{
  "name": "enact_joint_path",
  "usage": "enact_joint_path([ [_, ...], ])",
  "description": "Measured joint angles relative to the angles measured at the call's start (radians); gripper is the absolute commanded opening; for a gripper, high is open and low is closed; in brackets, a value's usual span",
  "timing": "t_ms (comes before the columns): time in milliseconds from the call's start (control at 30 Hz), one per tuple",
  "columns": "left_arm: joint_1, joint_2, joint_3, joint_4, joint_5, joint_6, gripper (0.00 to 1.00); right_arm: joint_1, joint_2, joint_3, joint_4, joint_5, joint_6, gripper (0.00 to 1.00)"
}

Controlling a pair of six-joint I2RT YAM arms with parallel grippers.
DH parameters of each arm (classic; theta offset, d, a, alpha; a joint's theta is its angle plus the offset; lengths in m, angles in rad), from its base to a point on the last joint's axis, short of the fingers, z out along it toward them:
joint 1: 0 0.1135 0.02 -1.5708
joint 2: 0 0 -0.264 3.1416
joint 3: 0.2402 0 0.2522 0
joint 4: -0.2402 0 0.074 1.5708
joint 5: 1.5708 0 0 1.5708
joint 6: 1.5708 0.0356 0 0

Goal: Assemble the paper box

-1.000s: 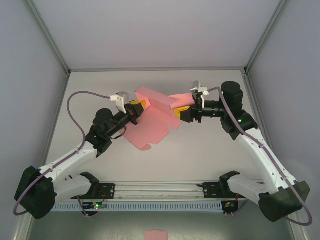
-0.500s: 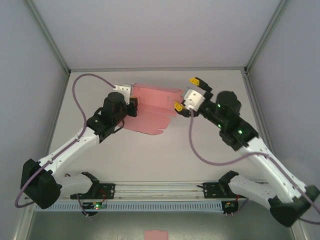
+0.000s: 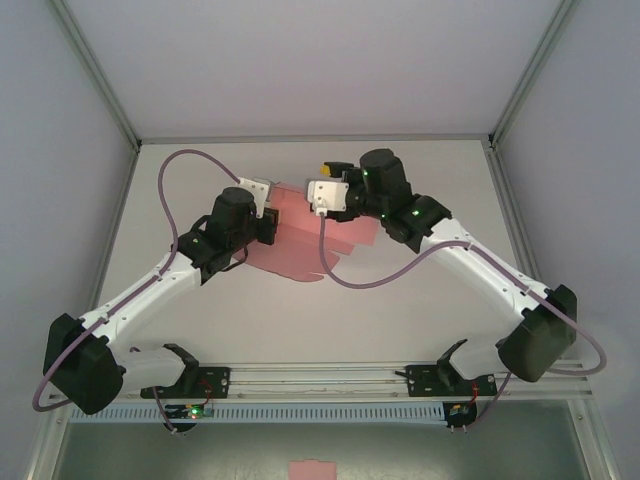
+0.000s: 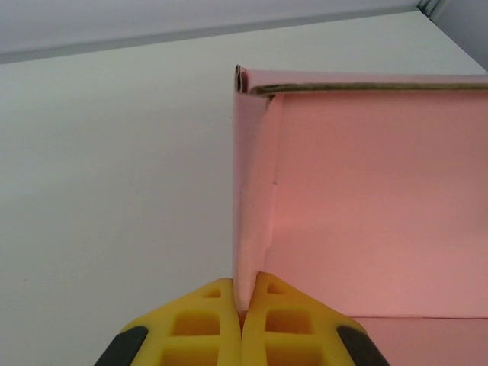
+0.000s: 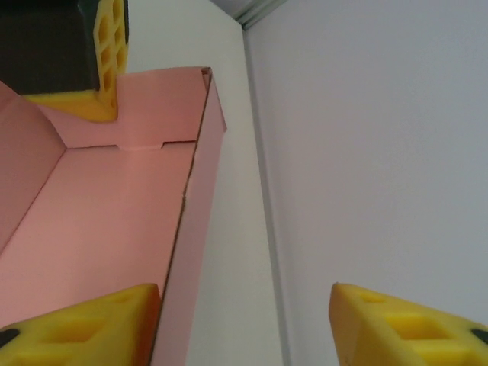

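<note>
Pinching an upright end wall of the paper box [image 4: 366,206] between closed pads, the left gripper [image 4: 242,324] evidently steadies that corner well above the table [image 4: 114,191], with the near flaps lying flat. Beyond, the right gripper [image 5: 244,305], jaws apart, straddles the long far wall, one finger inside and one outside, likely lined up to press it. From above, both wrists cover the raised walls; finger contact there cannot be judged.

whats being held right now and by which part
The left jaws pinch the paper box by an upright side wall; the right jaws stand open, gripping nothing.
</note>
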Motion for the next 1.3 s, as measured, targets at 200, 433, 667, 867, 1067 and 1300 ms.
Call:
enact_joint_path([
  [200, 0.001, 0.019, 0.009, 0.000, 0.014, 0.000, 0.00, 0.057, 0.046, 0.000, -0.006, 0.126, -0.073, 0.14],
  [433, 0.001, 0.026, 0.011, 0.000, 0.033, -0.021, 0.00, 0.093, 0.059, 0.003, 0.003, 0.227, -0.104, 0.00],
  [667, 0.001, 0.033, 0.016, 0.001, 0.027, -0.045, 0.10, 0.115, 0.056, 0.003, 0.011, 0.260, -0.109, 0.00],
  [867, 0.000, 0.044, 0.017, 0.009, 0.058, -0.047, 0.14, 0.114, 0.032, 0.003, -0.023, 0.230, -0.109, 0.00],
  [1067, -0.001, 0.040, 0.014, 0.024, 0.100, -0.040, 0.24, 0.101, 0.005, 0.003, -0.063, 0.206, -0.108, 0.00],
  [1300, -0.001, 0.029, 0.007, 0.041, 0.126, -0.034, 0.19, 0.094, -0.015, 0.008, -0.103, 0.148, -0.101, 0.00],
])
